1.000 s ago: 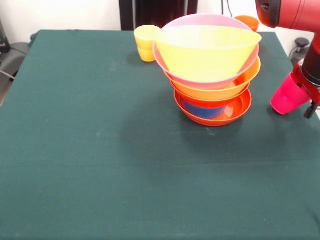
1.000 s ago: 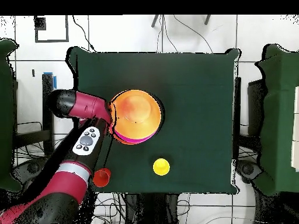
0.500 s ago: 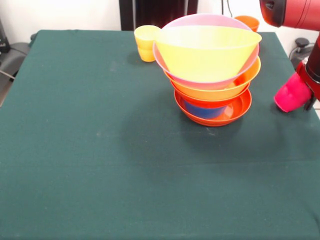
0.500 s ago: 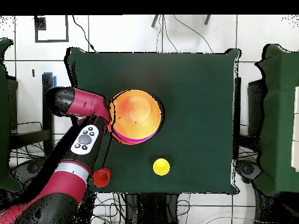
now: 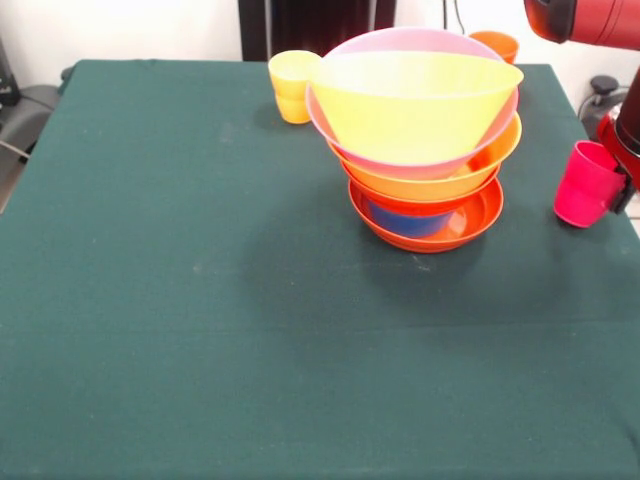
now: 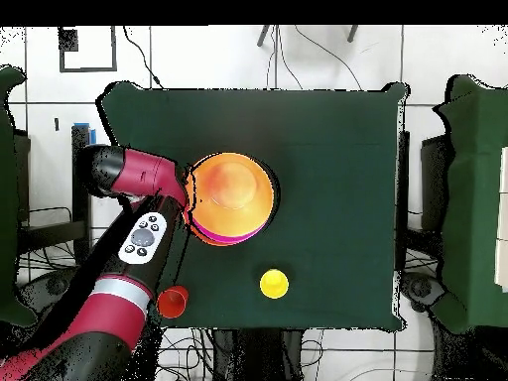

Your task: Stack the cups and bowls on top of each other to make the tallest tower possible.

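Pink cup tipped upright beside the tower

The tower stands mid-table, yellow bowl on top. Right of it, the pink cup, lying tilted a second ago, now stands nearly upright on the cloth, held by the gripper, clamped on its side: likely ready to carry over. A yellow cup and orange cup wait behind the tower; nothing blocks the path.

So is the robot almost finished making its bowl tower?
Not quite. The tower already has bowls piled up: a shallow red-orange one lowest, a blue one inside it, then orange, pink and yellow. Right now the gripper holds the pink cup beside the tower, still on the table. The yellow cup and the orange cup still wait on the table.
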